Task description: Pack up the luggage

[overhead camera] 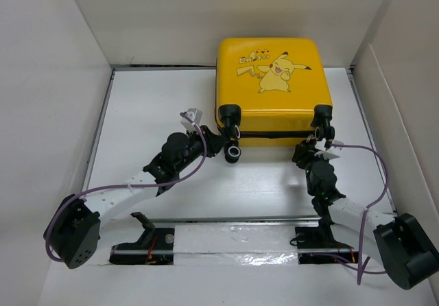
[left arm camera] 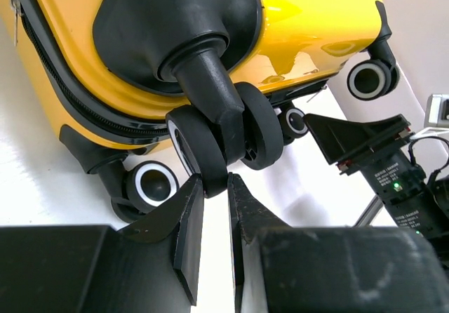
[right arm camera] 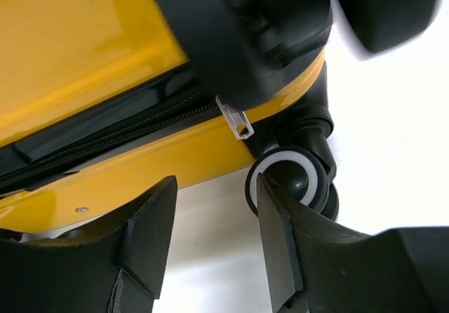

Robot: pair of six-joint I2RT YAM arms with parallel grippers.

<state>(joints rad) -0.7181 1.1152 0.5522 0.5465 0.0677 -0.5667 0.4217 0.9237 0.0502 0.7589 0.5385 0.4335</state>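
Top external: luggage (overhead camera: pixel 274 79) flat on desk (overhead camera: pixel 158 100), far centre, wheels (overhead camera: pixel 233 152) twd arms. L fingers (left arm camera: pixel 186 229) nearly clenched, tips pinching wheel (left arm camera: pixel 200 148); R fingers (right arm camera: pixel 151 229) released under zip pull (right arm camera: pixel 235 120), prob. to work zipper.

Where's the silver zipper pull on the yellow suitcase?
In the right wrist view, the silver metal zipper pull hangs from the black zip of the yellow hard-shell suitcase, just above a white-ringed black wheel.

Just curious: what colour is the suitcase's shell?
The luggage is yellow, Pikachu print; top external view.
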